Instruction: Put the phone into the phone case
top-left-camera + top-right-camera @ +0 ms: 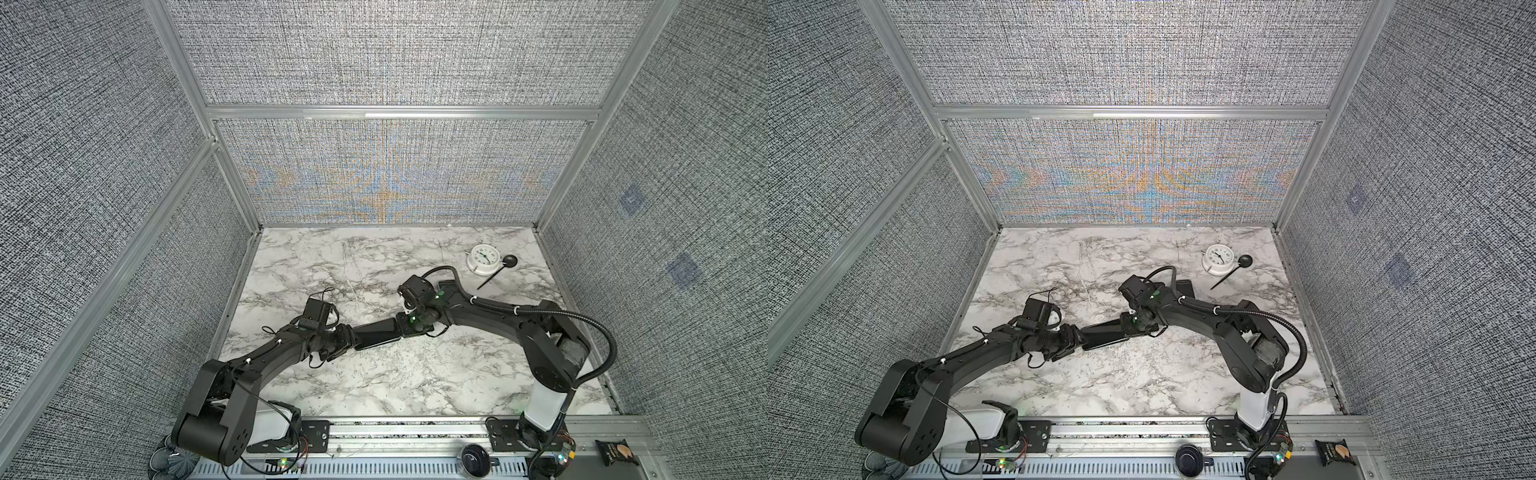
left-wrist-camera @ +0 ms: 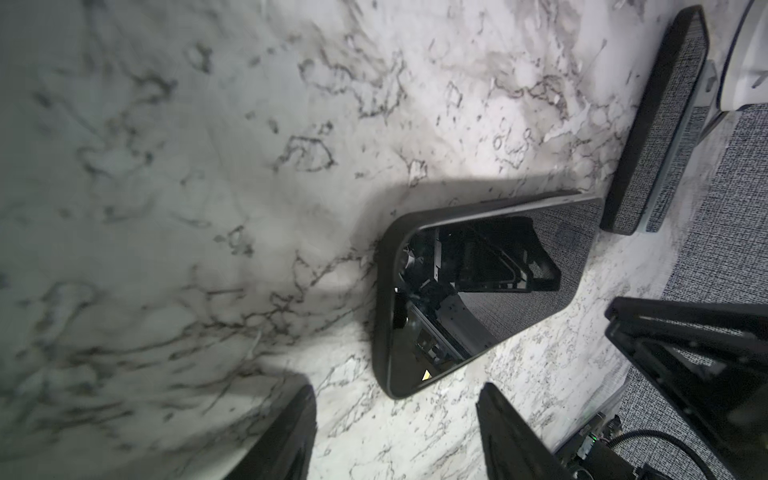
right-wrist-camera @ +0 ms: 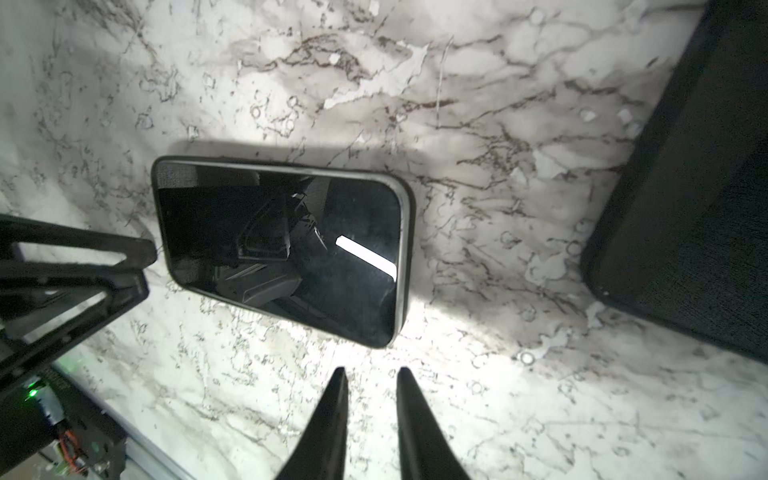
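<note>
1. The black, glossy-screened phone (image 2: 498, 257) lies screen up inside the dark matte phone case (image 2: 384, 291). It is flat on the white, grey-veined marble tabletop (image 2: 208, 166), between the two grippers. Whether every corner is fully seated cannot be told.
2. In both top views the gripper bodies cover its ends, so only its middle shows.
3. The left gripper (image 2: 397, 390) has its fingers spread wide and holds nothing, just short of the phone's end.
4. The right gripper (image 3: 372, 372) shows a narrow gap and holds nothing, near one corner and apart from it.
5. A second black flat slab (image 2: 652, 137) lies near, cut off in the right wrist view. Whether it is a phone or a case cannot be told.
6. Well apart, the numerals of a white round alarm clock (image 1: 482, 258) are too small to read. A black ladle (image 1: 509, 262) lies just beside it.
7. The print on a dark snack packet (image 1: 615, 451) on the front rail is illegible.
</note>
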{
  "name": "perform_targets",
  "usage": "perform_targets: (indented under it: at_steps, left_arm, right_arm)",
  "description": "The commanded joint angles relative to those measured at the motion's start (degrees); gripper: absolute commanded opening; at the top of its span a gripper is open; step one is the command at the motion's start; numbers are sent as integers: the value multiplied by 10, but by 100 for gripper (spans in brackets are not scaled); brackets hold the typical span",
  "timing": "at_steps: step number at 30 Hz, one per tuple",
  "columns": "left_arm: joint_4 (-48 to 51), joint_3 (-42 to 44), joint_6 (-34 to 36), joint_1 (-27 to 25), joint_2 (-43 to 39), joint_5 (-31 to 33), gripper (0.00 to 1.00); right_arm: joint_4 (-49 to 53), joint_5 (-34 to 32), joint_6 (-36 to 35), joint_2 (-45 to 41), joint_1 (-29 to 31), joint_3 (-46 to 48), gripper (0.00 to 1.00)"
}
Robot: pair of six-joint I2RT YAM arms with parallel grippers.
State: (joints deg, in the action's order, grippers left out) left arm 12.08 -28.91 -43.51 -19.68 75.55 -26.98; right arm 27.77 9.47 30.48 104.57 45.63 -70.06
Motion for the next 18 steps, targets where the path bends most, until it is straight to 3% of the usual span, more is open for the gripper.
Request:
perform_targets:
  at_steps: [1,18]
  left_arm:
    - [-12,-4,8,1,11,1,66]
    - [-34,-4,2,0,47,-7,54]
  right_arm:
    - [-6,-4,-7,9,-4,-6,26]
    - [-40,53,4,44,-6,2,20]
